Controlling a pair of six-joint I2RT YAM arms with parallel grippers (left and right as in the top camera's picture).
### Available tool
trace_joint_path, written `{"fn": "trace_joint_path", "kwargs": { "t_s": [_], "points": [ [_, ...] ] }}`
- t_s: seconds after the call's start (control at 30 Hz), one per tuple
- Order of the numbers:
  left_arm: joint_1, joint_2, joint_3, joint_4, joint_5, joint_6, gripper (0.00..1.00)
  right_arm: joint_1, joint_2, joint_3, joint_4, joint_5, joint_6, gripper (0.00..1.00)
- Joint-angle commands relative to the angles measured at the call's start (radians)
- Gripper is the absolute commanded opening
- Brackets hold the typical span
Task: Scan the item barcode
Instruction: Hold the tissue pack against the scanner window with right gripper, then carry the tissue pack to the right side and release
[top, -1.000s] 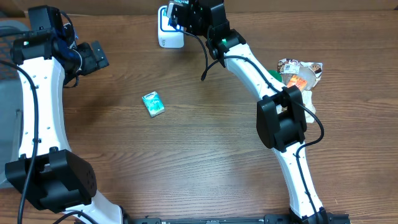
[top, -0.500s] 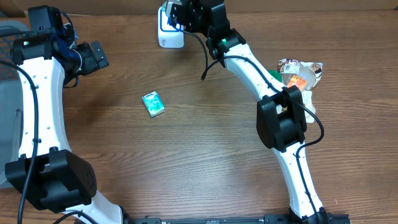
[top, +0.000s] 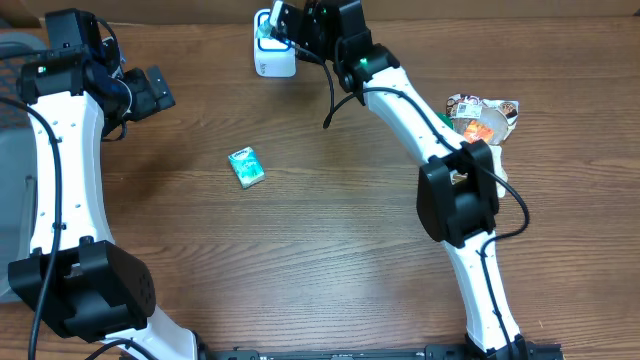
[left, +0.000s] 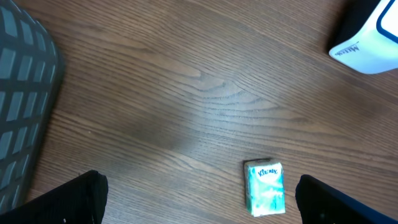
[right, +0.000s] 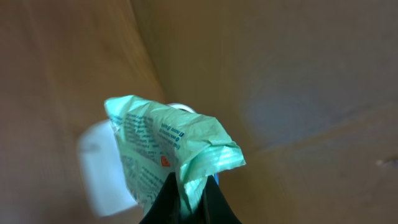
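Right pincer (right: 186, 191) has tilted packet (right: 168, 146) over scanner (top: 272, 62)

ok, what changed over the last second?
In the overhead view, the right gripper, shut on the green packet, edged slightly down the picture by the white scanner; its elbow drifted right. Nothing taken or released. The left gripper, tissue pack and snack pile stayed put.

Two robot arms over a wooden table (top: 330, 250).
The right gripper (top: 278, 25) sits over a white-and-blue scanner (top: 270, 62) at the far edge. A teal packet (top: 246, 167) lies mid-table, snack wrappers (top: 482, 118) are heaped at right, and the left gripper (top: 160, 90) is well apart.
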Motion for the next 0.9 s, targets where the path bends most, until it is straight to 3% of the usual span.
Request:
{"fn": "trace_joint_path", "kwargs": {
  "t_s": [0.0, 0.1, 0.2, 0.4, 0.5, 0.67, 0.87],
  "points": [
    [0.004, -0.008, -0.002, 0.001, 0.003, -0.021, 0.99, -0.003, -0.217, 0.016, -0.080, -0.124, 0.372, 0.04],
    [0.004, -0.008, -0.002, 0.001, 0.003, -0.021, 1.00, -0.006, -0.306, 0.016, -0.243, -0.122, 0.613, 0.04],
    [0.004, -0.008, -0.002, 0.001, 0.003, -0.021, 1.00, -0.019, -0.384, 0.016, -0.404, -0.122, 0.731, 0.04],
    [0.004, -0.008, -0.002, 0.001, 0.003, -0.021, 0.99, -0.095, -0.504, 0.016, -0.753, -0.096, 0.841, 0.04],
    [0.004, -0.008, -0.002, 0.001, 0.003, -0.021, 1.00, -0.150, -0.513, 0.016, -0.918, 0.042, 0.935, 0.04],
    [0.004, -0.008, -0.002, 0.001, 0.003, -0.021, 1.00, -0.268, -0.477, 0.015, -1.163, 0.218, 1.061, 0.04],
    [0.004, -0.008, -0.002, 0.001, 0.003, -0.021, 0.99, -0.369, -0.367, 0.015, -1.321, 0.222, 1.051, 0.04]
  ]
}}
